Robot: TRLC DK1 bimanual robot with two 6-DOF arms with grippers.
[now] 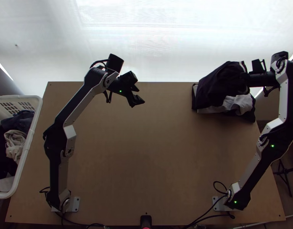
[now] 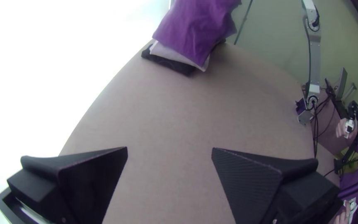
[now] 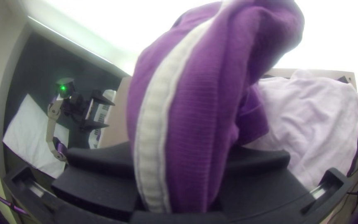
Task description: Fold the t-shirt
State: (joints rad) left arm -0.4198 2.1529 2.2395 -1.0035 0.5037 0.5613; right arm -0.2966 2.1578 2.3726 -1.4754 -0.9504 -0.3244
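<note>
A robot lab or test station, by the look of it: two jointed silver-and-black robot arms (image 1: 70, 135) stand on pale metal base plates (image 1: 75, 205) at a plain light wooden table (image 1: 158, 152), with loose black cables (image 1: 207, 210) along its near edge and a thin-legged black stand (image 1: 285, 175) on the floor beside it.
</note>
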